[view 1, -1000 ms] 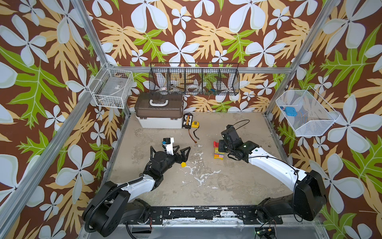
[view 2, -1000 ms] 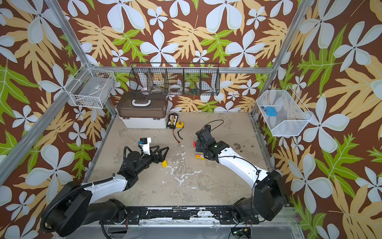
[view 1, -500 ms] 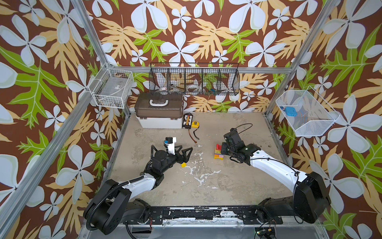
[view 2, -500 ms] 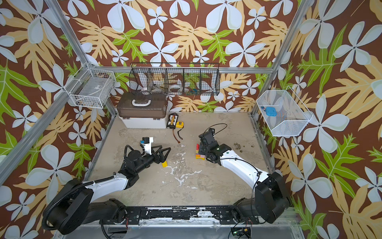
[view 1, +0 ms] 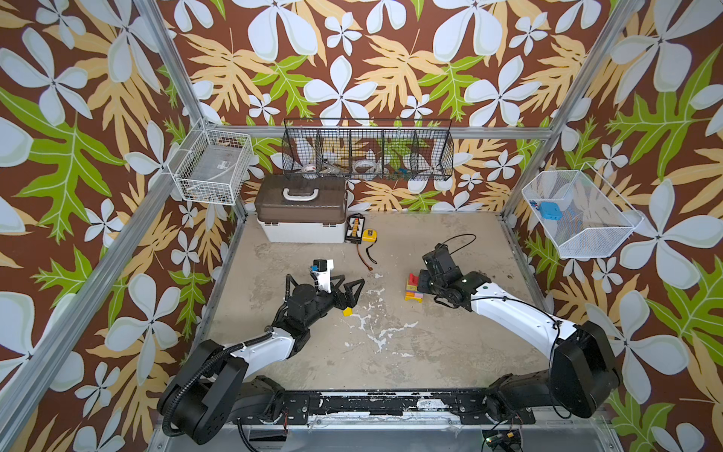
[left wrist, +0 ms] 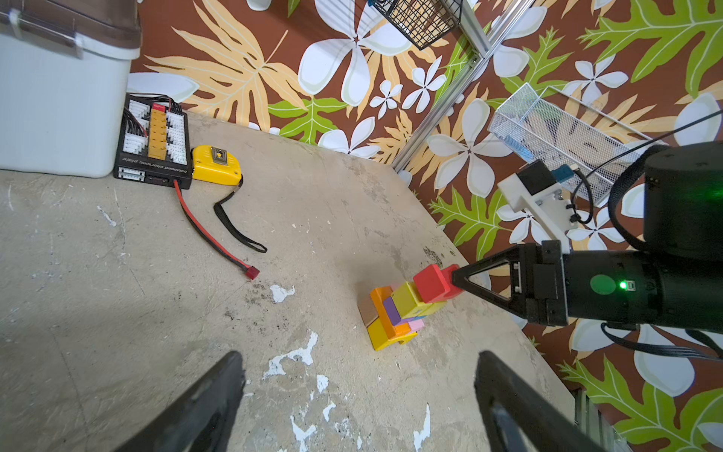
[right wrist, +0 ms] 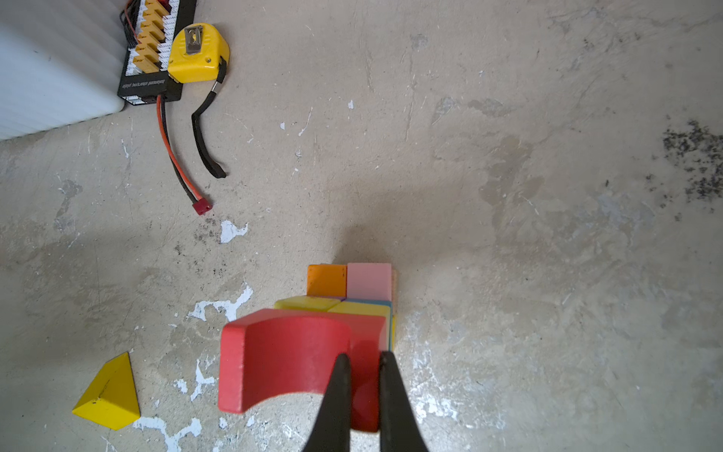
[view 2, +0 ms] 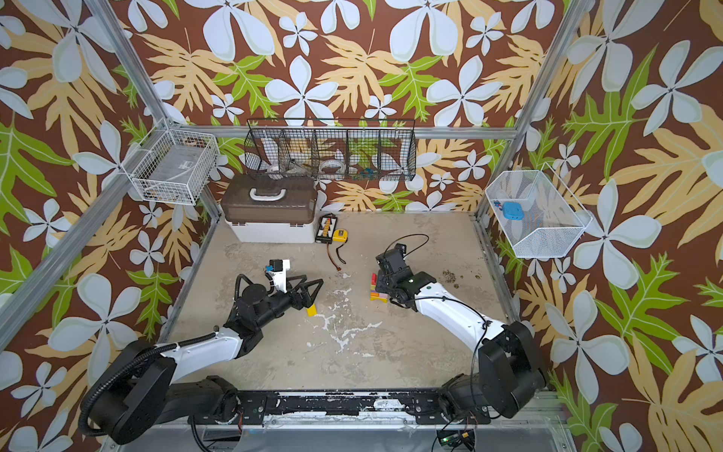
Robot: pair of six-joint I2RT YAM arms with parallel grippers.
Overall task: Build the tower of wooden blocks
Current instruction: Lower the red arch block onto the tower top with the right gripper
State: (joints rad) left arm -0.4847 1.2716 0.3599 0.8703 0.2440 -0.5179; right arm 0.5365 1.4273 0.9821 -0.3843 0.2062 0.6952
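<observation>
Now right end effector (right wrist: 364, 355) pinches red arch (right wrist: 285, 352) atop tower (left wrist: 391, 313); left end effector (left wrist: 360, 355) wide open, empty.

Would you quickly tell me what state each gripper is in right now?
Left gripper: open, holding nothing.
Right gripper: closed on one leg of the red wooden arch block.

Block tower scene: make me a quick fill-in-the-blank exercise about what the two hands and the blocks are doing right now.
The right hand is shut on the ____ arch at the top of the tower.
The left hand, holding nothing, is ____, not shut.
The loose triangular block on the floor is ____.
Missing words: red; open; yellow.
</observation>
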